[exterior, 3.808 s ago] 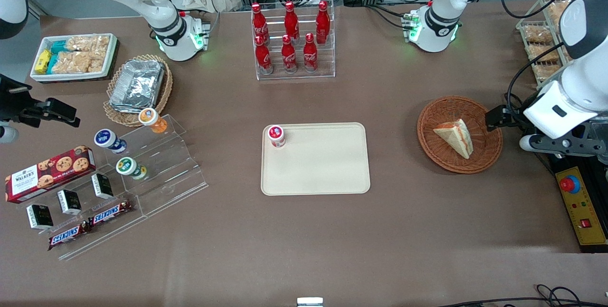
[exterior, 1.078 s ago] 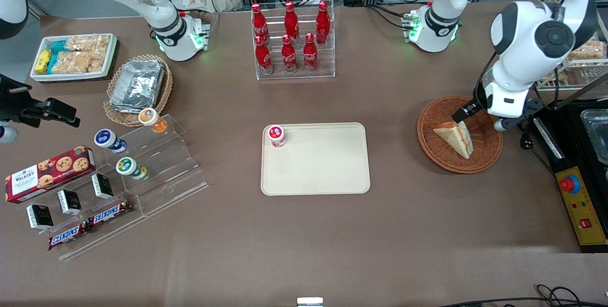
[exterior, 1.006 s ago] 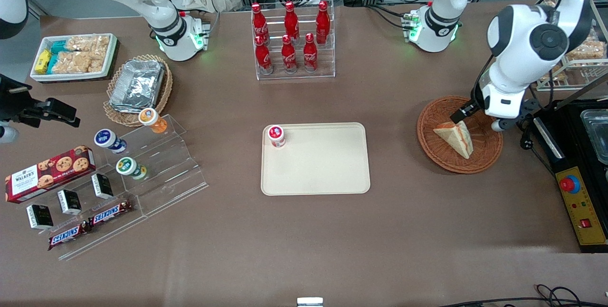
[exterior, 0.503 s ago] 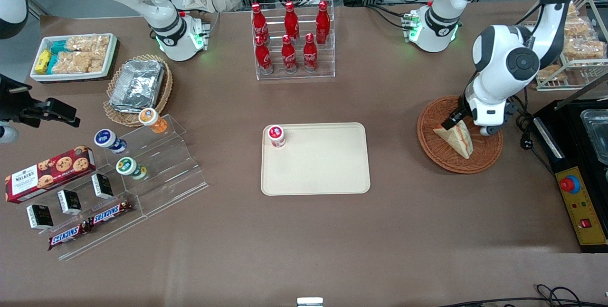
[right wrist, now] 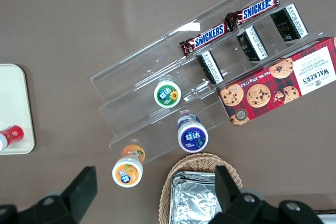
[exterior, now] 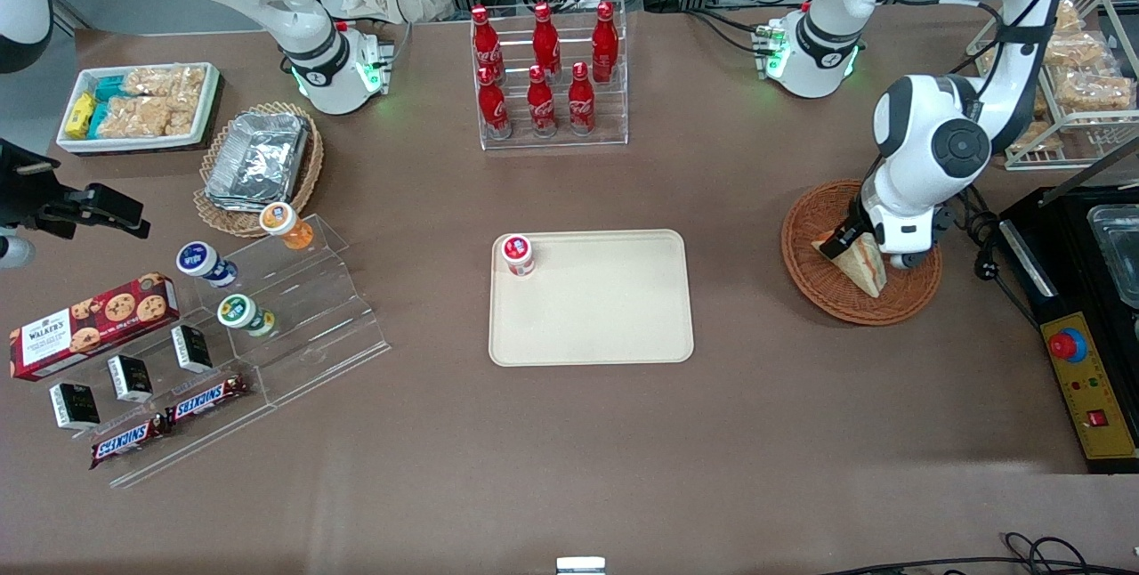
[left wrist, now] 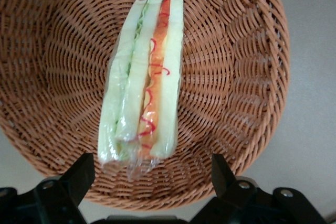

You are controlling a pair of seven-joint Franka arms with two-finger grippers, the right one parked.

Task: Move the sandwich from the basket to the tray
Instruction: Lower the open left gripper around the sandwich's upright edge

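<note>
gripper (left wrist: 149,174) fingers apart, low over basket (exterior: 814,277), straddling wrapped sandwich (left wrist: 143,80) lying in basket, tray (exterior: 614,326) well apart from basket, small red-lidded cup (exterior: 518,254) on tray corner

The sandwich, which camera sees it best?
The left wrist view: the sandwich fills it, showing its green and red filling, lying in the basket with the gripper open above it. The front view shows most of it beneath the arm. The right wrist view misses it.
</note>
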